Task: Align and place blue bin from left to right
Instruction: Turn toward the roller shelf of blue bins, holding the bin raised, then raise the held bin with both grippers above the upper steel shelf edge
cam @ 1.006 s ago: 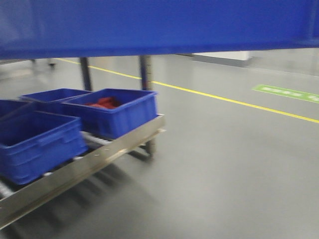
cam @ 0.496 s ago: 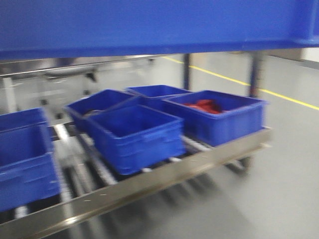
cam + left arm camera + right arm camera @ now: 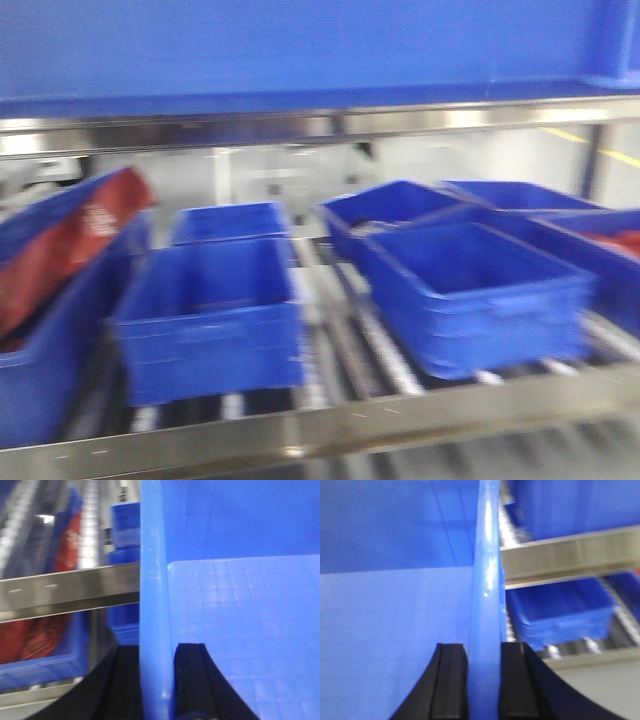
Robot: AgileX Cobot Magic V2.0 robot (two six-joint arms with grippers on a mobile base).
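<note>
Your left hand point(image 3: 157, 655) is shut tight on one side wall of the blue bin point(image 3: 240, 625); one black finger point(image 3: 127, 680) is on the outside of the wall and the other is on the inside, and the wall is pinched between them; your right hand point(image 3: 484, 652) is shut tight on the other side wall in the same way, with a black finger on each side of the thin blue edge; so you hold the blue bin with both hands, one at each side; in the front view its long wall is very close to the camera and fills the whole top of the picture, higher than the things on the metal shelf point(image 3: 320, 430); that shelf has a shiny front rail and rollers running from front to back; another shiny rail point(image 3: 300, 125) runs across just under the edge of the blue bin; smaller blue tubs sit on the rollers in rows; one tub point(image 3: 210, 320) is at the front in the middle, with a second tub point(image 3: 230, 222) right behind it; a third tub point(image 3: 470, 295) is at the front on the right, with more tubs behind it and beside it; at the far left a tub point(image 3: 40, 340) holds a red thing point(image 3: 70, 240) that leans up over its rim; the left wrist view shows that same red thing below the rail; the front view is blurry, so you cannot tell what the red thing is, or what is in the tubs at the back.
</note>
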